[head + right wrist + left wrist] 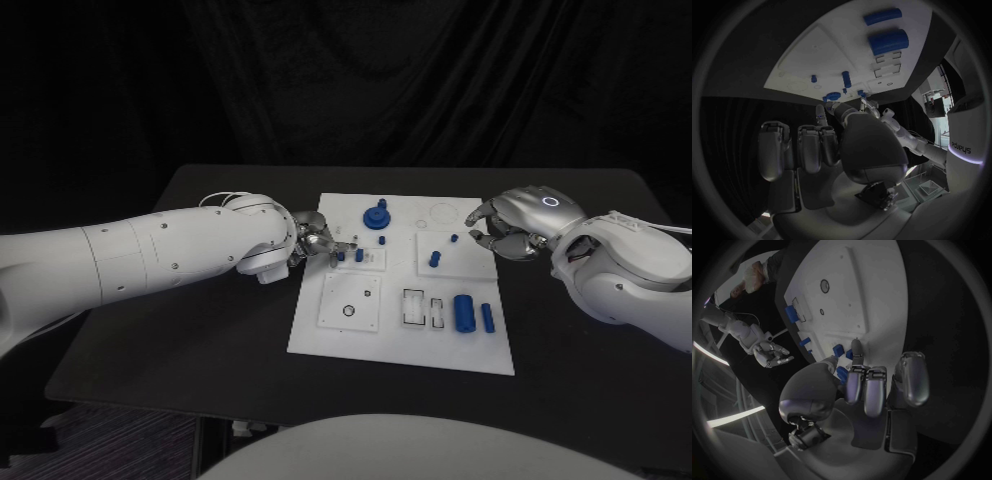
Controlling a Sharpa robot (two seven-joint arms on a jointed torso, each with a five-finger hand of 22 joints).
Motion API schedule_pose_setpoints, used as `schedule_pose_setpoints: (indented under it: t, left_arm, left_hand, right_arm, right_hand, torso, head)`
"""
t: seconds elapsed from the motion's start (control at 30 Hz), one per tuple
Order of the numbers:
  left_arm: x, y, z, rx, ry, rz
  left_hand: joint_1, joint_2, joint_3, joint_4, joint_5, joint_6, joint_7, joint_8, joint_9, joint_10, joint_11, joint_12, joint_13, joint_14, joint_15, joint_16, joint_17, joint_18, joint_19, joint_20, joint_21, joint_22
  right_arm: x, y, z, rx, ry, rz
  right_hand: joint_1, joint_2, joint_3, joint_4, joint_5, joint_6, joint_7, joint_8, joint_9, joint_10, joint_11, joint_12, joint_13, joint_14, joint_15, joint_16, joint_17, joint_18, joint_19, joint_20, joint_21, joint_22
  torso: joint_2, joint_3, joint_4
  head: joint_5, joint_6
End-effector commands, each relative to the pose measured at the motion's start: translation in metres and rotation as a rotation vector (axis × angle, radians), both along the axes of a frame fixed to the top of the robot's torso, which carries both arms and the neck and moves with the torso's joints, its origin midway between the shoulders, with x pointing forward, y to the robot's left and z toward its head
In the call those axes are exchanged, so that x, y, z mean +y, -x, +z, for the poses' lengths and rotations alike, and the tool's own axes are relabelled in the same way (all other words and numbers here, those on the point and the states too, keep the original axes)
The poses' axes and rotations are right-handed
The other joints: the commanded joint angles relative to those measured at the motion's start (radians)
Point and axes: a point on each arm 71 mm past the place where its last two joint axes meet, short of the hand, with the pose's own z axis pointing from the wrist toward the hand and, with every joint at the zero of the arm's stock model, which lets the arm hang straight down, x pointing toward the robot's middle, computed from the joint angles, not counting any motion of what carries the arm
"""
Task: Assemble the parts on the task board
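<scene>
The white task board lies mid-table. My left hand sits at the board's left edge, one fingertip above the board beside two small blue parts. A third blue piece shows between its thumb and fingers; whether it is pinched is unclear. My right hand hovers over the board's far right edge, fingers loosely spread, holding nothing. A blue knob stands at the far middle. Two blue pegs stand near the right hand.
A thick blue cylinder and a slim one lie at the board's near right. Rectangular slots and a round hole are beside them. The black table extends around the board.
</scene>
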Motion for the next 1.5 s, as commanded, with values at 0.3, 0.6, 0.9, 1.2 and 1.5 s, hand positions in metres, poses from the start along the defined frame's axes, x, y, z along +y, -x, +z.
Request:
schedule_pose_setpoints:
  t: [0.3, 0.6, 0.9, 1.2, 1.5]
  left_arm:
    - [0.001, 0.002, -0.005, -0.013, 0.022, -0.016]
    - [0.002, 0.001, -0.004, -0.027, 0.023, 0.001]
    - [0.007, 0.001, 0.001, -0.093, 0.058, 0.037]
    - [0.013, 0.001, 0.012, -0.233, 0.151, 0.052]
    - [0.015, 0.005, 0.010, -0.188, 0.143, 0.019]
  left_hand:
    - [-0.064, 0.065, -0.102, 0.000, 0.000, -0.040, 0.021, 0.044, 0.034, 0.006, 0.007, -0.001, 0.188, 0.107, 0.008, 0.003, 0.263, 0.010, -0.005, 0.003, -0.001, 0.179]
    - [-0.042, 0.141, -0.206, -0.001, 0.063, -0.072, 0.007, 0.175, 0.182, 0.016, -0.005, 0.011, 0.194, 0.107, -0.002, 0.003, 0.263, 0.008, 0.004, -0.006, 0.014, 0.182]
    - [0.004, 0.152, -0.253, -0.002, 0.101, -0.085, -0.003, 0.231, 0.247, 0.037, -0.014, 0.034, 0.208, 0.107, -0.010, 0.003, 0.263, 0.003, 0.019, -0.013, 0.040, 0.189]
    - [0.073, 0.165, -0.268, -0.002, 0.169, -0.122, -0.005, 0.253, 0.279, 0.045, -0.017, 0.044, 0.214, 0.107, -0.014, 0.003, 0.263, 0.001, 0.025, -0.018, 0.051, 0.192]
    - [0.100, 0.172, -0.283, -0.002, 0.204, -0.130, -0.001, 0.229, 0.252, 0.039, -0.013, 0.037, 0.209, 0.107, -0.010, 0.003, 0.263, 0.002, 0.021, -0.015, 0.047, 0.190]
  right_arm:
    - [-0.002, 0.000, -0.001, 0.002, 0.004, -0.020]
    - [-0.003, 0.000, -0.001, 0.001, 0.004, -0.021]
    - [-0.004, 0.000, -0.001, 0.001, 0.004, -0.023]
    - [-0.005, 0.000, -0.001, 0.001, 0.005, -0.027]
    - [-0.006, 0.000, -0.001, 0.001, 0.005, -0.029]
  right_hand:
    - [-0.001, 0.012, 0.007, -0.001, 0.006, 0.003, -0.001, -0.004, -0.002, 0.050, -0.006, -0.003, 0.190, 0.084, -0.007, 0.002, 0.154, 0.001, 0.057, -0.007, 0.003, 0.230]
    - [-0.001, 0.012, 0.007, -0.001, 0.006, 0.003, -0.001, -0.004, -0.002, 0.050, -0.006, -0.003, 0.190, 0.084, -0.007, 0.002, 0.154, 0.001, 0.057, -0.007, 0.003, 0.230]
    - [-0.001, 0.012, 0.007, -0.001, 0.006, 0.003, -0.001, -0.004, -0.002, 0.050, -0.006, -0.003, 0.190, 0.084, -0.007, 0.002, 0.154, 0.001, 0.057, -0.007, 0.003, 0.230]
    - [-0.001, 0.012, 0.007, -0.001, 0.006, 0.003, -0.001, -0.004, -0.002, 0.050, -0.006, -0.003, 0.190, 0.084, -0.007, 0.002, 0.154, 0.001, 0.057, -0.007, 0.003, 0.230]
    - [-0.001, 0.012, 0.007, -0.001, 0.006, 0.003, -0.001, -0.004, -0.002, 0.050, -0.006, -0.003, 0.190, 0.084, -0.007, 0.002, 0.154, 0.001, 0.057, -0.007, 0.003, 0.230]
  torso:
    - [-0.001, 0.0007, -0.0020]
    - [0.000, 0.0003, -0.0007]
    - [-0.001, -0.0001, -0.0002]
    - [-0.002, 0.0013, -0.0010]
    - [0.000, 0.0003, -0.0004]
  head:
    - [-0.001, 0.000]
    - [-0.003, 0.000]
    - [-0.004, 0.000]
    - [-0.003, 0.000]
    - [-0.005, 0.000]
